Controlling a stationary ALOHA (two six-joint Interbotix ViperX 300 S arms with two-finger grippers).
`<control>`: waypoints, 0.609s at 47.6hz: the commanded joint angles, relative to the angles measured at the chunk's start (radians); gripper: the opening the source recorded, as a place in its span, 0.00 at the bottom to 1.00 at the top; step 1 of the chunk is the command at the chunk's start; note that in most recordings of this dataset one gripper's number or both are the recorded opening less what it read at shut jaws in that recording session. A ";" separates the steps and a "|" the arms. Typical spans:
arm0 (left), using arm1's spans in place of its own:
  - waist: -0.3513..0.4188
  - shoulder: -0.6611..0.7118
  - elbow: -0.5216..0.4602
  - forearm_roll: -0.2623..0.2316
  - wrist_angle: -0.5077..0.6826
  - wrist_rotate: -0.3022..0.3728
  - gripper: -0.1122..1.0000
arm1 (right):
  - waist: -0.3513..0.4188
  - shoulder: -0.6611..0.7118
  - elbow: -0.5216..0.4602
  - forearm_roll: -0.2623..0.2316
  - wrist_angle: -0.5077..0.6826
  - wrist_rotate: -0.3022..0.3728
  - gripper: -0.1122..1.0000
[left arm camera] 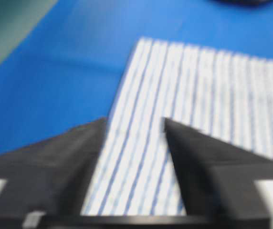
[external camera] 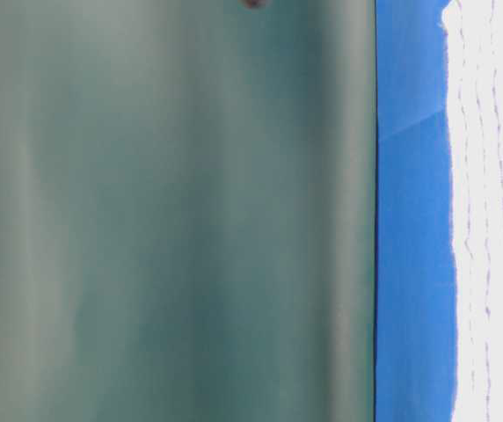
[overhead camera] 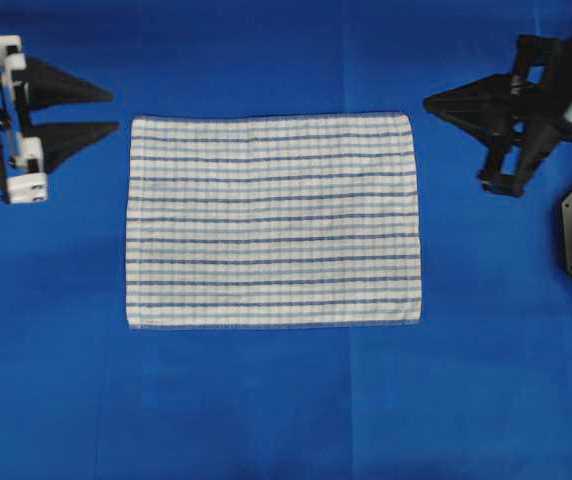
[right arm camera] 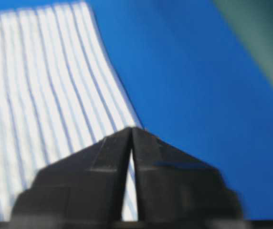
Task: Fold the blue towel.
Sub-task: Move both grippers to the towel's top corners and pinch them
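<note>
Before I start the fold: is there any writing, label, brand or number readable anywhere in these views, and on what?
None: no text, label, brand or number can be read in any view.
The blue towel shows only stripes, no tag.
The table cover is plain blue.
The left gripper and right gripper show no markings; both wrist views are blurred.

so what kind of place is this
Probably a robot lab bench set up for cloth-folding trials. A plain blue cover spans the table, one striped towel lies flat in the middle, and the left gripper and right gripper flank it.
</note>
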 commanded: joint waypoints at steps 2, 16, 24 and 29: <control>0.035 0.067 -0.009 -0.005 -0.011 -0.003 0.69 | -0.043 0.098 -0.018 0.009 -0.017 0.002 0.64; 0.156 0.324 -0.011 -0.005 -0.064 -0.003 0.86 | -0.106 0.359 -0.023 0.025 -0.155 0.002 0.79; 0.176 0.449 -0.023 -0.005 -0.124 -0.003 0.86 | -0.115 0.468 -0.037 0.043 -0.216 0.002 0.79; 0.178 0.506 -0.029 -0.005 -0.153 -0.005 0.86 | -0.115 0.523 -0.043 0.051 -0.236 0.002 0.79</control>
